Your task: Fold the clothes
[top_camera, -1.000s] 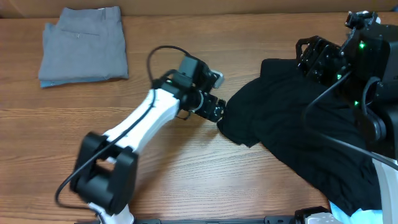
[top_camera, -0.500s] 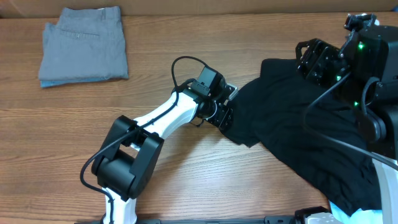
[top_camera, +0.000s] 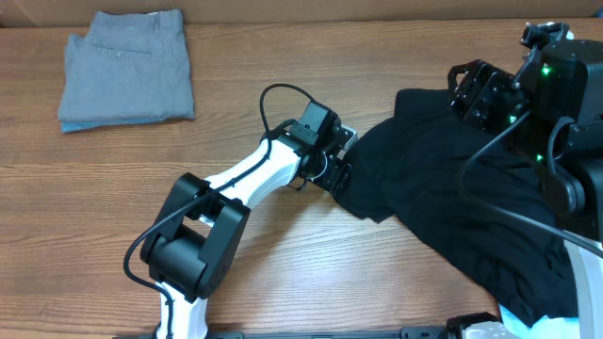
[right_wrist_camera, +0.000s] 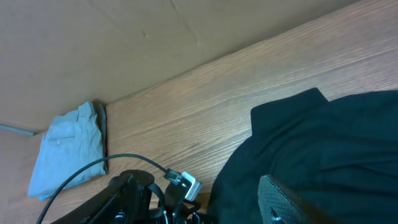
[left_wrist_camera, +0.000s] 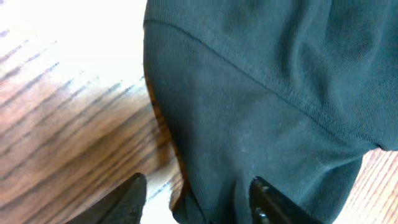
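Left gripper [left_wrist_camera: 198, 202] at the left edge of the black shirt [top_camera: 452, 188]: its two dark fingers [left_wrist_camera: 129, 198] are part open and not closed on the cloth. One finger stands over bare wood just beside the hem; the other is at the fabric, which lies between them. The shirt is a fine, matte knit with a stitched seam, lying crumpled on the wood-grain table [top_camera: 283, 273]. Right gripper [top_camera: 468, 89] hangs over the shirt's upper right part. Only one textured pad [right_wrist_camera: 280, 202] shows, but it is part open and not clenched. Folded grey trousers [top_camera: 127, 66] lie well apart, to the shirt's far left. A light blue cloth [top_camera: 542, 325] shows at the shirt's lower right end.
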Available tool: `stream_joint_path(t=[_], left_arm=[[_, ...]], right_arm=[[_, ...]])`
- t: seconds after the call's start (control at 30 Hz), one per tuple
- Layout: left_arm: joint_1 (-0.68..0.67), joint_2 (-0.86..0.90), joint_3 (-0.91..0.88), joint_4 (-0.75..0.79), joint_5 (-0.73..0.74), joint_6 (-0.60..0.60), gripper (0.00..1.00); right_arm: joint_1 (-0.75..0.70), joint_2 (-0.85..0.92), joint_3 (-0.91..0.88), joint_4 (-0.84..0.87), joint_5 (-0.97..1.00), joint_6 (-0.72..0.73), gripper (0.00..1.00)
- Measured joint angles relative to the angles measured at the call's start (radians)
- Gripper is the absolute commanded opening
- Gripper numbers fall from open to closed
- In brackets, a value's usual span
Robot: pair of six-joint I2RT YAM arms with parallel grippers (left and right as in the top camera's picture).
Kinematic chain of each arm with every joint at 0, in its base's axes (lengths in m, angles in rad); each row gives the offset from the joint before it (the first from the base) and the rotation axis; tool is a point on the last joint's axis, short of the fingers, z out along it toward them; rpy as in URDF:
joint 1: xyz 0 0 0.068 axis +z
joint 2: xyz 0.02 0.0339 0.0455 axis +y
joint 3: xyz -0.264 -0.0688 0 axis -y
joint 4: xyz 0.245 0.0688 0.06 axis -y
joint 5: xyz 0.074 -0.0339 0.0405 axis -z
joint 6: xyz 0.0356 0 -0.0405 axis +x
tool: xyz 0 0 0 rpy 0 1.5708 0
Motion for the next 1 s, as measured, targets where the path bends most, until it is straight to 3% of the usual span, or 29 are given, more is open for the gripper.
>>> stream_joint_path(t=[0.1, 0.43, 0.5, 0.57, 0.63, 0.8, 1.0], left_arm=[[0.000, 0.000, 0.000, 0.009, -0.005, 0.001, 0.47], [0.000, 0.010, 0.000, 0.011, -0.003, -0.003, 0.50], [0.000, 0.030, 0.000, 0.011, 0.002, -0.006, 0.40], [0.000, 0.040, 0.006, 0.014, 0.018, -0.009, 0.18], [0.000, 0.052, 0.008, 0.011, 0.032, -0.023, 0.06], [0.004, 0.060, 0.029, -0.053, 0.045, -0.030, 0.04], [0.050, 0.053, 0.168, -0.377, -0.083, -0.030, 0.04]], right_arm=[[0.000, 0.000, 0.000, -0.002, 0.000, 0.000, 0.66], [0.000, 0.000, 0.000, -0.019, 0.000, 0.002, 0.65], [0.000, 0.000, 0.000, -0.023, 0.000, 0.002, 0.66], [0.000, 0.000, 0.000, -0.026, 0.000, 0.002, 0.66], [0.000, 0.000, 0.000, -0.030, 0.000, 0.002, 0.66], [0.000, 0.000, 0.000, -0.034, 0.003, 0.002, 0.65], [-0.002, 0.000, 0.000, -0.049, 0.019, 0.002, 0.66]])
